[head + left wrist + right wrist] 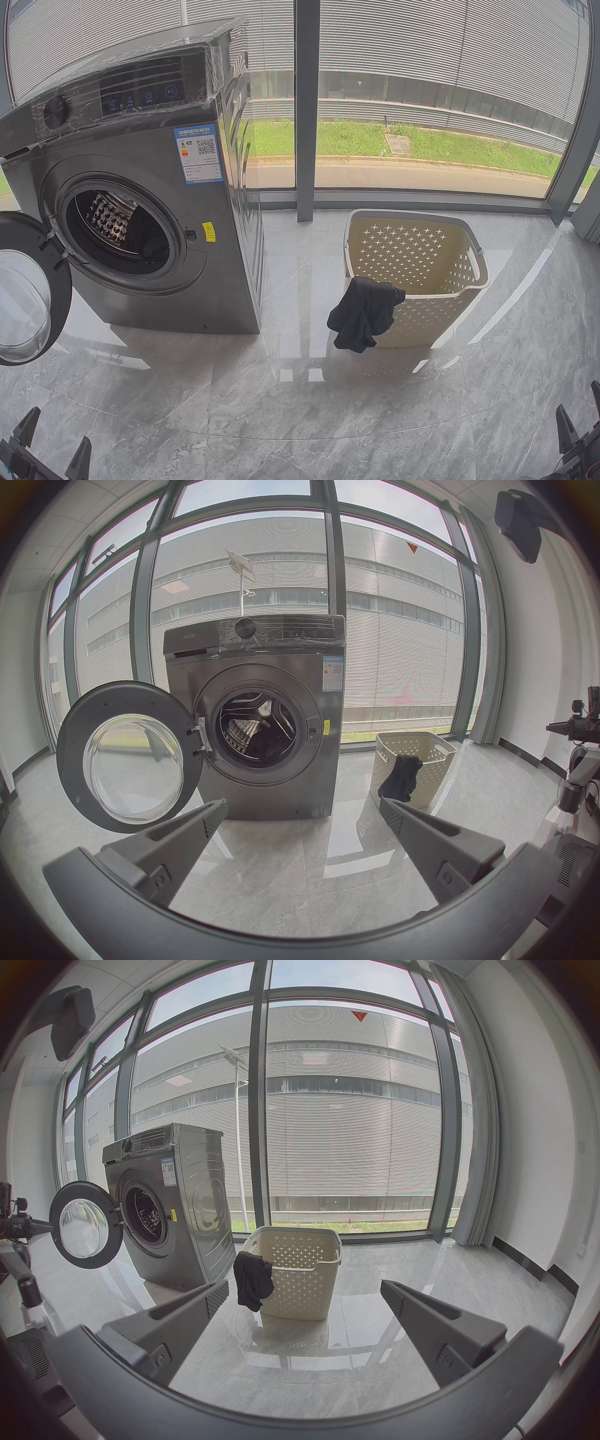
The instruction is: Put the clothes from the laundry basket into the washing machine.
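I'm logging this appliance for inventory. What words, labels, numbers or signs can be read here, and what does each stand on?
Nothing can be quoted with confidence.
Blue-edged label on the washing machine front: print and code square too small to read.
Yellow sticker beside the door opening: too small to read.
Control panel: lit icons, no legible words.
Red triangle on the window glass: no text.
Laundry basket: none.

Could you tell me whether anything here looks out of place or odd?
The black garment is draped over the laundry basket's rim, mostly hanging outside instead of lying inside. Clear plastic wrap covers the washing machine's control panel.
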Controlling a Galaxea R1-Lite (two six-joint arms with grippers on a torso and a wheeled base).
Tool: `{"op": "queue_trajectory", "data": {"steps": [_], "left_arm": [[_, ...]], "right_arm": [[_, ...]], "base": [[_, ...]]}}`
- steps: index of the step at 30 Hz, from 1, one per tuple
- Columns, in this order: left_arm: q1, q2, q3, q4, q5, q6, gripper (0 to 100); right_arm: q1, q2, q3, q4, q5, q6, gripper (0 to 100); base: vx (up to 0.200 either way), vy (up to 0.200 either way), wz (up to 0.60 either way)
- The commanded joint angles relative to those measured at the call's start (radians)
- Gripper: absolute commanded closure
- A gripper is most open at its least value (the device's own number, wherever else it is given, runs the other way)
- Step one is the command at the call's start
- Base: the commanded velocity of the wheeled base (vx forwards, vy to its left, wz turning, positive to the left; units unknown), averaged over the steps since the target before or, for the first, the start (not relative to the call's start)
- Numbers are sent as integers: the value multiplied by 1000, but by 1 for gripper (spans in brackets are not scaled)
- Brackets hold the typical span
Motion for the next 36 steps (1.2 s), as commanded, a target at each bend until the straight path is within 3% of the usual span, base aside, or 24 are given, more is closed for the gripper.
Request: {"op": "queue_trajectory", "data": {"steps": [1, 4, 22, 28, 36], "left_arm": [[0, -16, 18, 0, -1, -1, 0], [0, -16, 18, 2, -1, 1, 0], [0, -16, 18, 0, 2, -7, 0], [0, -16, 18, 0, 2, -7, 0], [0, -16, 18, 2, 2, -8, 0]], "right_arm": [[-1, -16, 16, 0, -1, 0, 0], [-1, -16, 16, 0, 1, 0, 0], [-1, -16, 16, 0, 1, 0, 0], [-1, -16, 16, 0, 1, 0, 0], [1, -16, 16, 0, 1, 0, 0]], "base": [[0, 0, 0], [0, 0, 0], [200, 0, 0], [0, 0, 0], [0, -200, 0]]}}
